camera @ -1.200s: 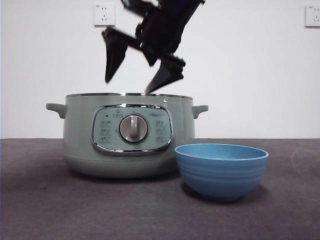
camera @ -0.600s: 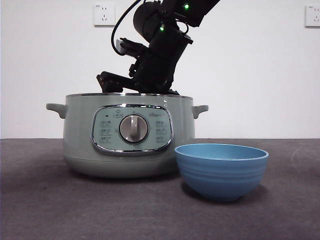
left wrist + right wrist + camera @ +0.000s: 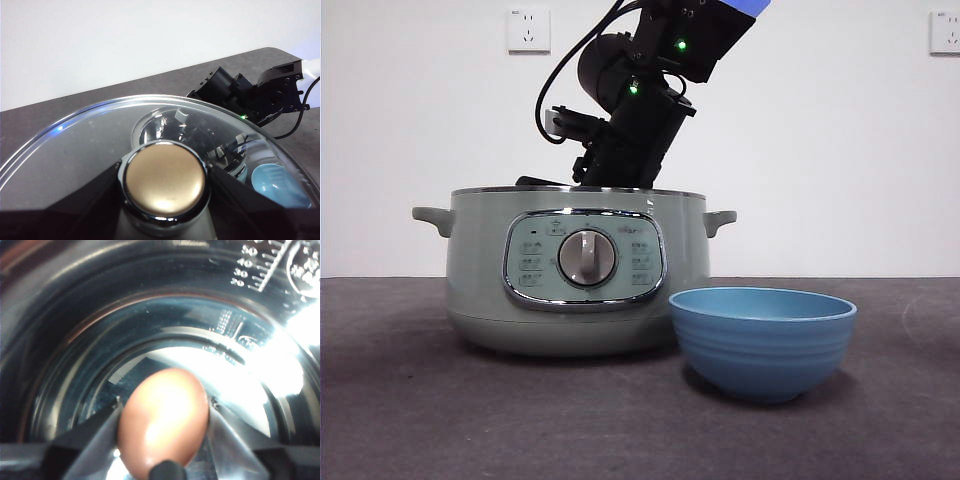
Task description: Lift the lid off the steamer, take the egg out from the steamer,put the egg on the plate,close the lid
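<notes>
The steamer (image 3: 575,270) wall hides the right end effector (image 3: 165,440) and egg (image 3: 164,417).

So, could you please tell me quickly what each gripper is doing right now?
Left gripper: closed on the lid by its knob.
Right gripper: inside the steamer, fingers either side of the egg, closed on it.

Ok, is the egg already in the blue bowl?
No. The right wrist view shows the egg down inside the steamer, between the right gripper jaws, and the plate holds nothing visible.
</notes>
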Robot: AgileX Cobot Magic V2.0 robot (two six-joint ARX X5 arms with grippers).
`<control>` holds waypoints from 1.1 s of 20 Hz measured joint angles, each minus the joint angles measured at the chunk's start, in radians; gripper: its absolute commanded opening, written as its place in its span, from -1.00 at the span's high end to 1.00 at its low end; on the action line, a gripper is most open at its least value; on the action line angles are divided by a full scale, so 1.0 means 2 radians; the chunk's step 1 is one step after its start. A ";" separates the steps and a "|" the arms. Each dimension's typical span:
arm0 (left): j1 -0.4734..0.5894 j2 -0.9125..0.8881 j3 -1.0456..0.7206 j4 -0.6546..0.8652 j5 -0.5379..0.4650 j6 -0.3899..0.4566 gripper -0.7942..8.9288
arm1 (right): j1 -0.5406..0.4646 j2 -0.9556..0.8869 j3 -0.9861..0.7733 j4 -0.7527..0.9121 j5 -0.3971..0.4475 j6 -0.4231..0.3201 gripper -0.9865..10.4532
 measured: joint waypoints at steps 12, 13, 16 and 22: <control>0.000 0.000 0.000 -0.007 0.000 0.000 0.85 | 0.001 -0.212 0.000 -0.118 0.025 -0.002 0.86; 0.000 0.000 0.000 -0.007 0.000 0.000 0.85 | 0.001 -0.238 0.000 -0.146 0.037 -0.005 0.86; 0.000 0.000 0.000 -0.007 0.000 0.000 0.85 | 0.001 -0.309 0.000 -0.206 0.057 -0.011 0.86; 0.000 0.000 0.000 -0.007 0.004 0.000 0.85 | -0.013 -0.379 -0.023 -0.288 0.060 -0.015 0.86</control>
